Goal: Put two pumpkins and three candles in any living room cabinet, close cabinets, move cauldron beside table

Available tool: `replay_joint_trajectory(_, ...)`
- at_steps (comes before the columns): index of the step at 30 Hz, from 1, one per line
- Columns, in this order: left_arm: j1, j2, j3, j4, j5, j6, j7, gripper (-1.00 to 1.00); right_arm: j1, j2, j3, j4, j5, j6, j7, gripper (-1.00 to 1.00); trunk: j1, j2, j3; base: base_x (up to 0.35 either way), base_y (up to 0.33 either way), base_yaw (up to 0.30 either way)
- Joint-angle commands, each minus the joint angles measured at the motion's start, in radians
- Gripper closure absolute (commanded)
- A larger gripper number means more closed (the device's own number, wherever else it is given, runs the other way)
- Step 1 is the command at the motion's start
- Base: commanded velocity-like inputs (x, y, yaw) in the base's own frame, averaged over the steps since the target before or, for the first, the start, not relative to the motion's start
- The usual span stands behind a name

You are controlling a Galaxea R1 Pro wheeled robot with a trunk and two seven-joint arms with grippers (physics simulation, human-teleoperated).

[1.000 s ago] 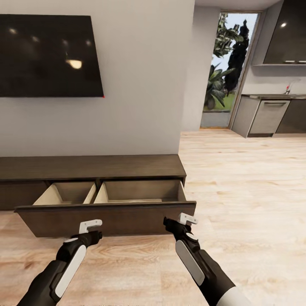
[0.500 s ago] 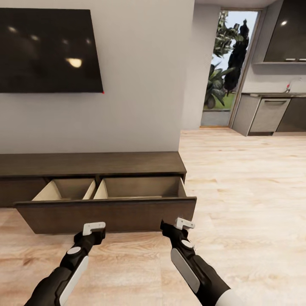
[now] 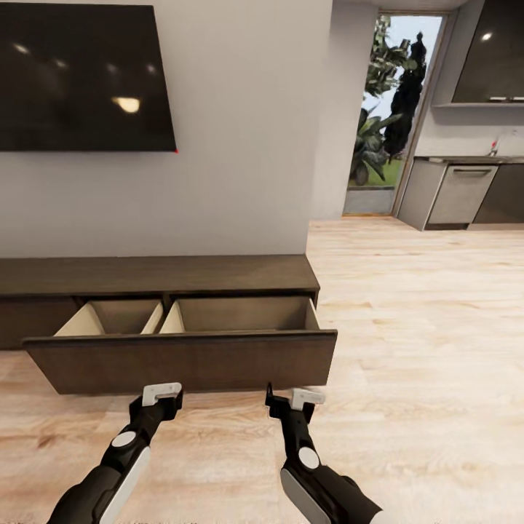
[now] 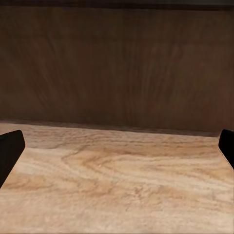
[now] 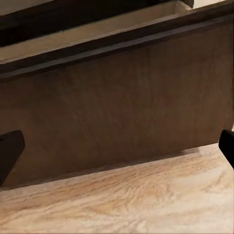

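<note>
Cabinet: the long dark cabinet sits against the wall, its wide drawer pulled out, both pale compartments bare as far as they show.
Left hand: left hand low before the drawer front, spread apart, holding nothing.
Right hand: right hand just short of the drawer front, released too.
Progress: early by my reckoning; nothing stowed, drawer to be closed, pumpkins, candles, cauldron all to come.

A dark television hangs on the grey wall. Pale wood flooring runs to a glass door showing green plants. Grey kitchen cabinets stand beyond.
</note>
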Motion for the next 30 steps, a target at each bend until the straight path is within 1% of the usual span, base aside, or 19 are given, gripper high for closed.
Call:
replay_joint_trajectory(1, 0.000, 0.001, -0.004, -0.002, 0.010, 0.000, 0.010, -1.00, -0.001, -0.002, 0.006, 0.003, -0.009, -0.023, -0.004, -1.00, 0.001, -0.002, -0.005, 0.000, 0.000, 0.000)
replay_joint_trajectory(9, 0.000, 0.001, -0.004, -0.001, 0.008, -0.005, 0.011, -1.00, -0.001, -0.003, 0.007, 0.040, -0.007, -0.058, -0.003, -1.00, 0.004, -0.004, -0.036, 0.000, 0.000, 0.000)
replay_joint_trajectory(30, 0.000, 0.001, -0.005, -0.002, 0.007, -0.005, 0.019, -1.00, -0.001, -0.004, 0.007, 0.045, -0.005, -0.064, -0.002, -1.00, 0.014, -0.009, -0.117, 0.000, 0.000, 0.000)
